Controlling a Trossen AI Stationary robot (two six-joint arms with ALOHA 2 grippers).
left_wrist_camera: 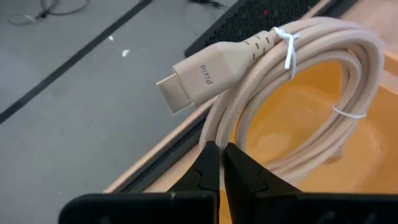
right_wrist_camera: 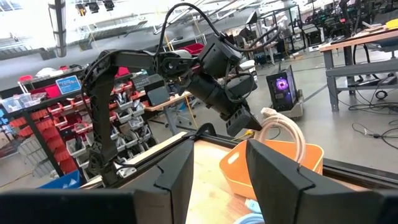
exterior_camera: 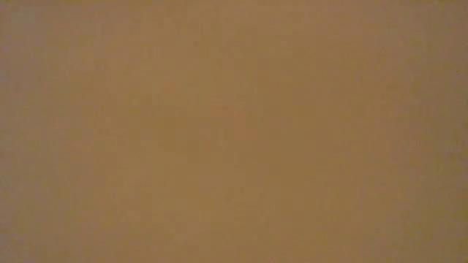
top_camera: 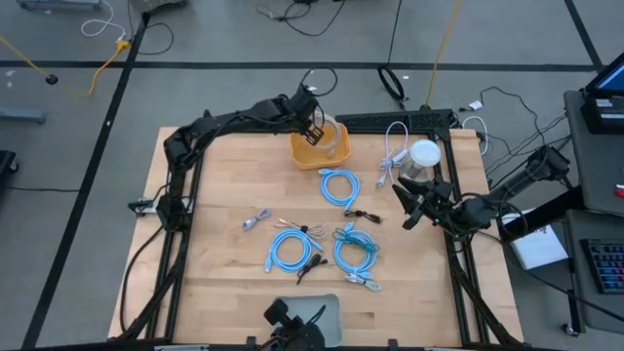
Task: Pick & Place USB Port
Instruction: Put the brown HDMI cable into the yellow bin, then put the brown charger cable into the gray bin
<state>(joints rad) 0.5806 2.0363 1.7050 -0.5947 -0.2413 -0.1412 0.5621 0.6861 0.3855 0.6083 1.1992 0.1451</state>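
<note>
**Left wrist view: beige cable held over the orange bin, release pending**

Left wrist view puts the left tool (left_wrist_camera: 221, 163) with its two dark fingers pressed together on a loop of the coiled beige cable (left_wrist_camera: 311, 81), the coil bound with white ties and its flat plug sticking out free over the counter's far edge. Below the coil lies the orange bin (left_wrist_camera: 311, 112). From above, the left tool (top_camera: 314, 123) hangs at the bin's (top_camera: 320, 148) far rim, near the back edge of the counter (top_camera: 214, 283), with the cable (top_camera: 330, 132) hanging from it over the bin. The right wrist view agrees: the coil (right_wrist_camera: 283, 134) dangles just beneath the left tool (right_wrist_camera: 249, 127), over the bin (right_wrist_camera: 273, 165).

The risk, as I judge it, lies in the grip and the position. The tool pinches only one strand at the coil's edge, so the bundle hangs lopsided and could swing or slip. The coil also sits close to the bin's far rim; let go here and the plug end may catch the rim, tip the light bin, or spill off the back of the counter. A move toward the bin's middle before opening would be safer.

The right tool (top_camera: 408, 207) waits with fingers apart near the right edge, beside a white round object (top_camera: 424, 153). Blue coiled cables (top_camera: 338, 185) lie on the counter, well apart from both tools. The low view shows nothing but a flat tan blank.
</note>
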